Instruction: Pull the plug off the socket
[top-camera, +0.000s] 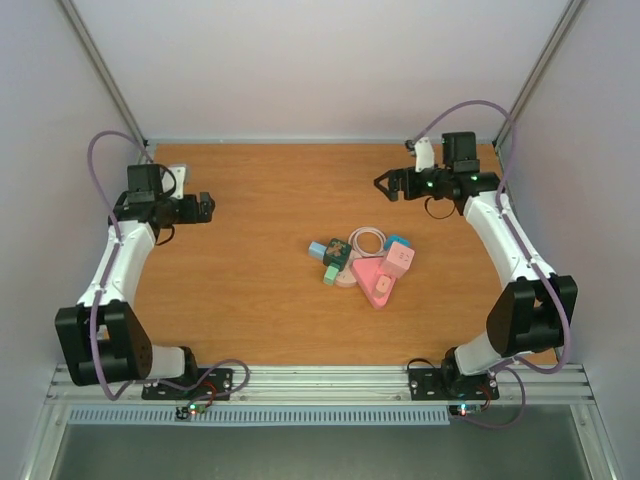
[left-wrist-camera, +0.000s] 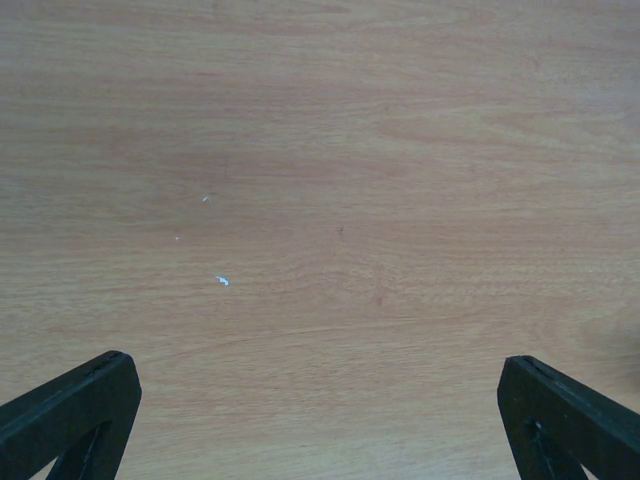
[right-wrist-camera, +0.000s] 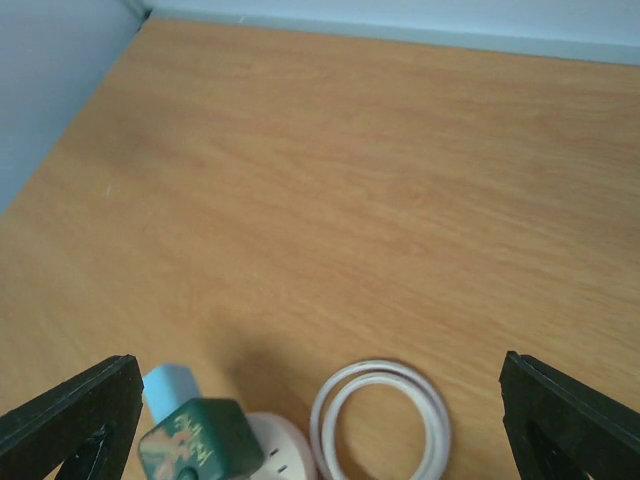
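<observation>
Beyond plug (top-camera: 328, 249), to its right: right gripper (top-camera: 385, 186), nearer, spread | left gripper (top-camera: 207, 207) farther off, spread too | socket (right-wrist-camera: 278, 448) touching plug

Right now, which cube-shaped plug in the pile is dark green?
The dark green plug on the pile's left side, beside the white cable coil; at the right end sit a pink cube and a light blue cube.
</observation>
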